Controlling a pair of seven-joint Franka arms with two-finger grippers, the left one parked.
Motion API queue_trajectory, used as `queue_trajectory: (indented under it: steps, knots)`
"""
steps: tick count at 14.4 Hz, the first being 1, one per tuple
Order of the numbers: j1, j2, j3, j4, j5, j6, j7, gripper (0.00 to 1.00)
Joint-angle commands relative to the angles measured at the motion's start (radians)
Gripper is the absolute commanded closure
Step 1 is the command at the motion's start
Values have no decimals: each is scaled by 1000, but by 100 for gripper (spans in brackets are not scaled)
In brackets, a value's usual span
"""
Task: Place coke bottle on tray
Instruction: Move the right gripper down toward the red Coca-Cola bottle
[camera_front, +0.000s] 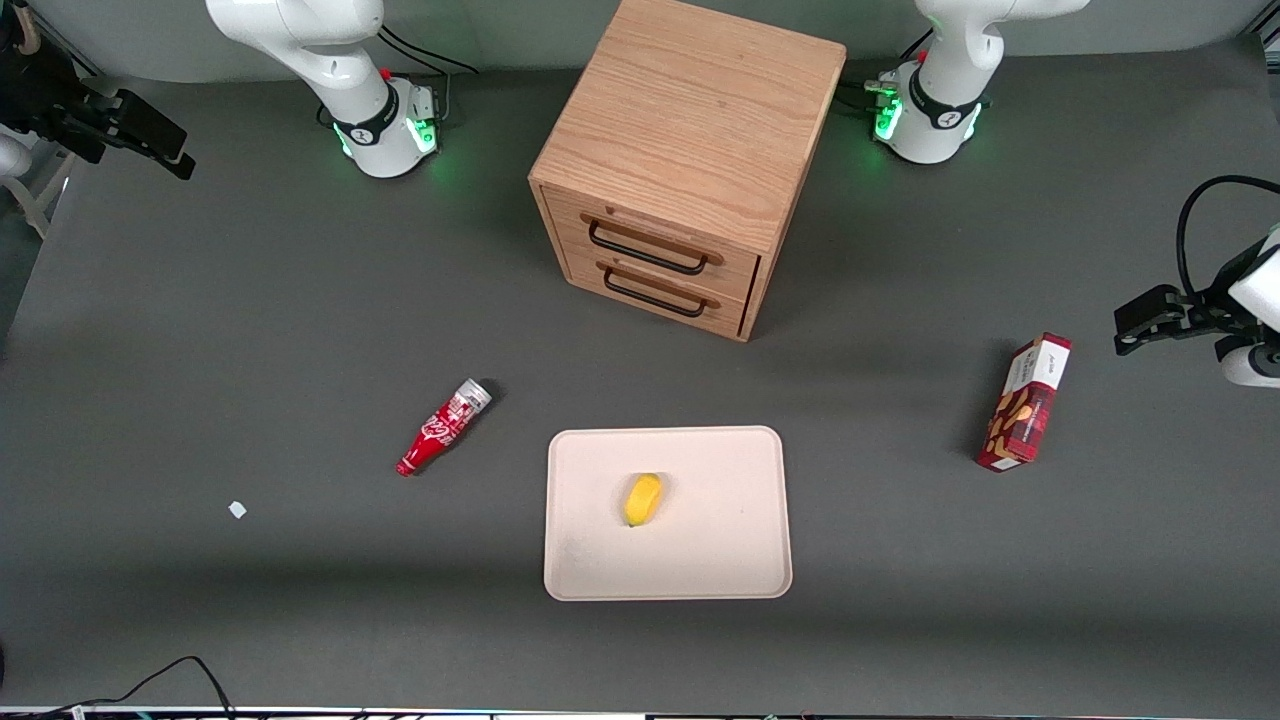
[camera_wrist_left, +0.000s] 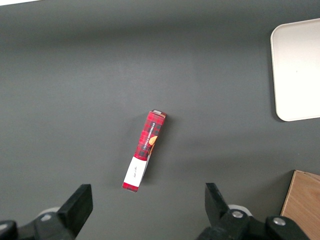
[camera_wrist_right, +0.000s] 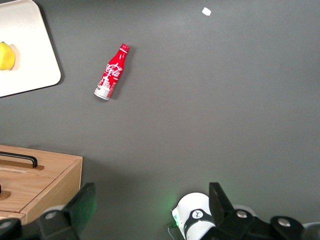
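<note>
The coke bottle (camera_front: 443, 427), red with white script and a silver base, lies on its side on the grey table beside the tray (camera_front: 700, 560), toward the working arm's end. Its neck points toward the front camera. It also shows in the right wrist view (camera_wrist_right: 111, 73). The cream tray (camera_wrist_right: 25, 50) holds a yellow lemon (camera_front: 643, 499). My gripper (camera_front: 165, 150) hangs open and empty high above the table at the working arm's end, farther from the front camera than the bottle and well apart from it. In the right wrist view the gripper (camera_wrist_right: 150, 205) shows its fingers (camera_wrist_right: 82, 205) wide apart.
A wooden two-drawer cabinet (camera_front: 680, 150) stands farther from the front camera than the tray. A red snack box (camera_front: 1024, 403) stands toward the parked arm's end. A small white scrap (camera_front: 237, 510) lies on the table nearer the front camera than the bottle.
</note>
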Motion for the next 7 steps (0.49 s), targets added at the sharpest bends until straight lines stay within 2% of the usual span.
queue_trajectory:
  steps: [1,7]
  knots:
    - [-7,-13,-2,-12,6,-2,-9,0]
    - [4,21,20,-2,17,-1,-15,0]
